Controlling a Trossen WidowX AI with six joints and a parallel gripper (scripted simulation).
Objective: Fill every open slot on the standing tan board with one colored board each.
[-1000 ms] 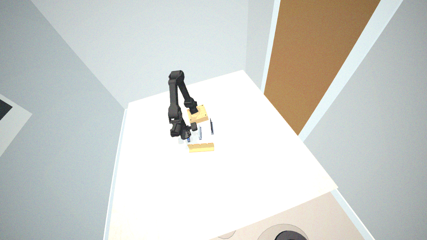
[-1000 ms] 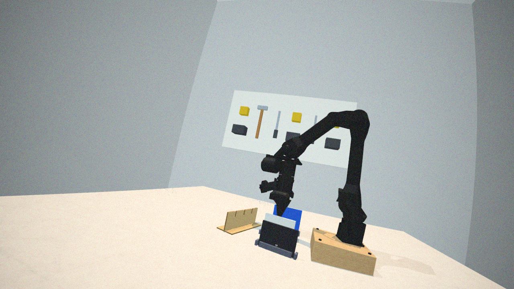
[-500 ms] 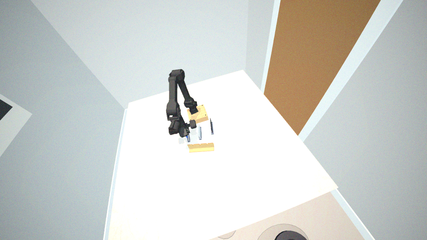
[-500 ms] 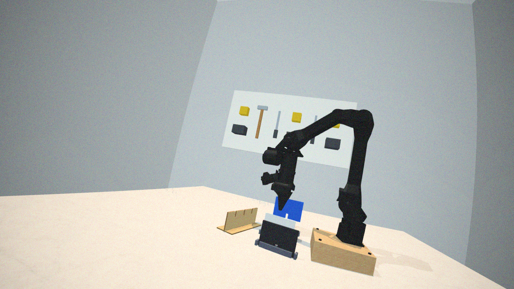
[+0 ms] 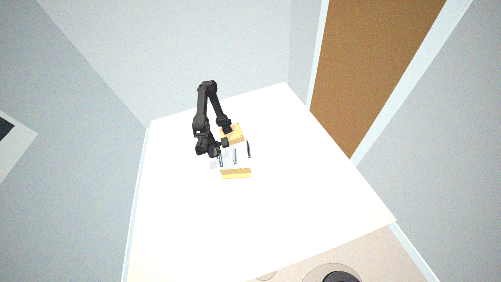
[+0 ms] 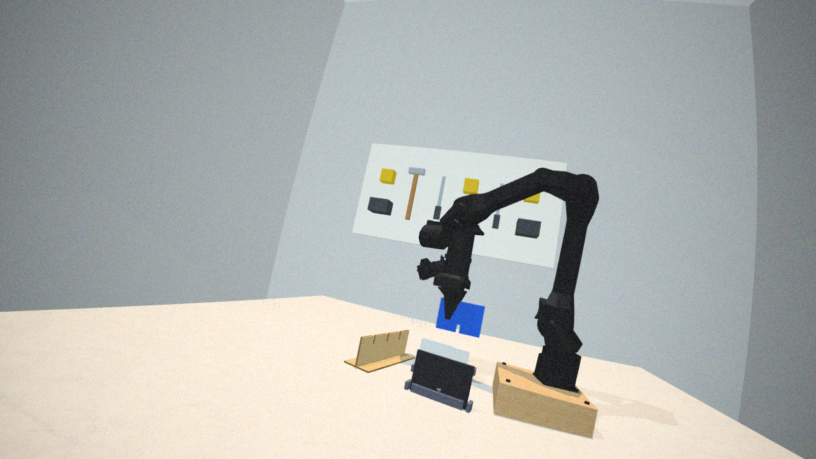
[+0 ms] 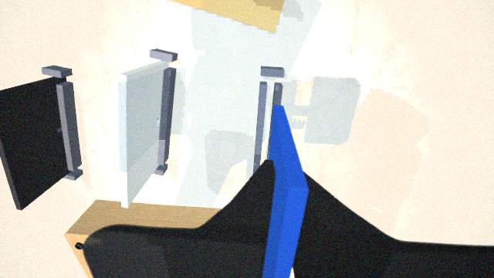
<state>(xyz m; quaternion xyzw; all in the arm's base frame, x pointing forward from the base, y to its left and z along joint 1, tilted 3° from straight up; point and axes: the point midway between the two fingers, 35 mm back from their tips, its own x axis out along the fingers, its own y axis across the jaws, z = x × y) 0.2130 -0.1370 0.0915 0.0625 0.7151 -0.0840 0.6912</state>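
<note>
Claw: the gripper (image 5: pixel 215 152) (image 6: pixel 448 317) (image 7: pixel 276 169) is closed on the blue board (image 5: pixel 217 157) (image 6: pixel 468 319) (image 7: pixel 287 177), fingers narrow, one on each face. Landmark: the standing tan board (image 5: pixel 236 174) (image 6: pixel 383 347) (image 7: pixel 247 13). Its three slots are all open, along the top edge. Blue board is upright, raised, apart from the tan board and on the arm-base side of it, roughly crosswise, notch facing down. Its vacant holder (image 5: pixel 221 163) (image 7: pixel 261 123) sits below, near the tan board. White board (image 5: pixel 234 154) (image 6: pixel 445 347) (image 7: pixel 144 116) stands in the middle holder (image 5: pixel 235 162) (image 7: pixel 167 104), same side of the tan board. Black board (image 5: pixel 248 147) (image 6: pixel 442 373) (image 7: pixel 35 135) stands in the third holder (image 5: pixel 249 156) (image 6: pixel 438 396) (image 7: pixel 69 123), also that side. Wooden base block (image 5: pixel 236 141) (image 6: pixel 542 416) (image 7: pixel 150 212) lies beyond the holders from the tan board, well apart from it.
</note>
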